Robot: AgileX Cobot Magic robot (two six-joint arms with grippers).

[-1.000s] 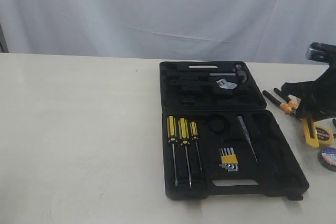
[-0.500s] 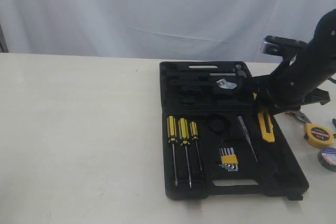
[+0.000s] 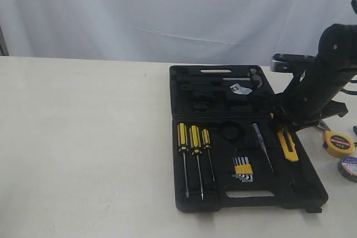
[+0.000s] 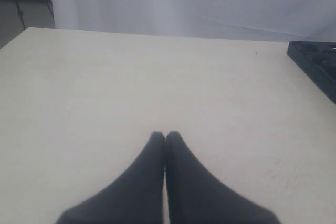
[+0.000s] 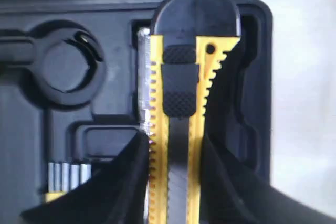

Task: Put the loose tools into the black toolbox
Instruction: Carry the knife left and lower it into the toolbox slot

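- Since half a second ago, the right arm has carried the yellow-black utility knife (image 3: 288, 144) lower and nearer the front of the black toolbox (image 3: 290, 188). The other tools have not shifted.
- The left gripper (image 4: 165, 136) hangs over the bare table (image 3: 83, 137), its jaws pressed together on nothing.
- The three screwdrivers (image 3: 192, 140) and the hex-key set (image 3: 242, 168) lie seated in the toolbox's near half.
- The right gripper (image 5: 170, 142) is clamped on the knife's sides and holds it over a long recess by the case's right edge.
- Risk: if the knife is let go while tilted or off the recess, it could perch on a ridge or slide out.
- The round yellow tape measure (image 3: 338, 143) and the dark tape roll (image 3: 350, 168) wait on the table, right of the case.
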